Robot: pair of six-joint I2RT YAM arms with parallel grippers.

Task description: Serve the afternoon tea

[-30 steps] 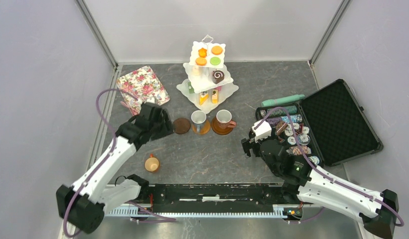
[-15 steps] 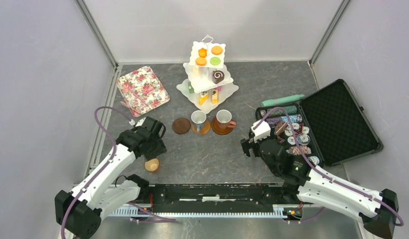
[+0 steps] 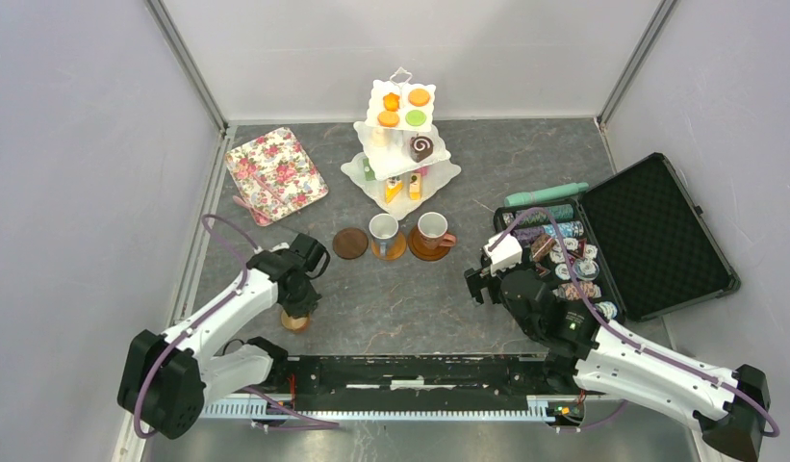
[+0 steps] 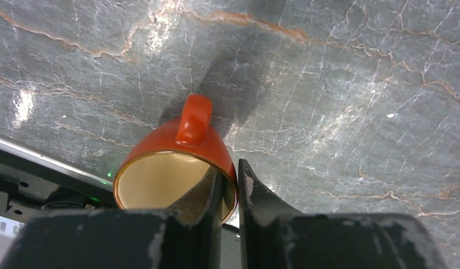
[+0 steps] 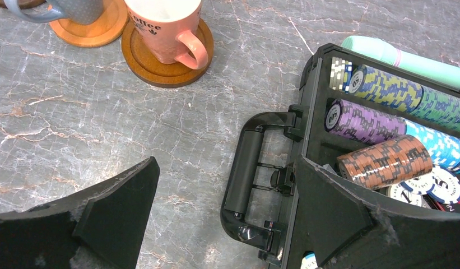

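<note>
An orange mug [image 4: 171, 147] with a cream inside stands near the table's front left [image 3: 294, 322]. My left gripper [image 4: 232, 169] is shut on its rim, one finger inside and one outside, with the handle on the far side. It comes down on the mug from above [image 3: 296, 303]. A bare brown saucer [image 3: 350, 243] lies beside a grey-blue mug [image 3: 383, 229] and a pink mug [image 5: 163, 22], each on its own saucer. Behind them the white tiered stand [image 3: 439, 173] carries small cakes [image 3: 403, 108]. My right gripper [image 5: 224, 162] hangs open by the case handle.
An open black case [image 3: 660, 231] of poker chips [image 5: 379, 120] lies at the right, a mint-green cylinder [image 3: 547, 193] along its far edge. A floral tray [image 3: 275, 173] rests at the back left. Metal rails run along the table's edges.
My left arm swung back from beside the bare saucer toward the near edge, came down over the orange mug and closed its jaws on the rim. The right arm stayed still.
</note>
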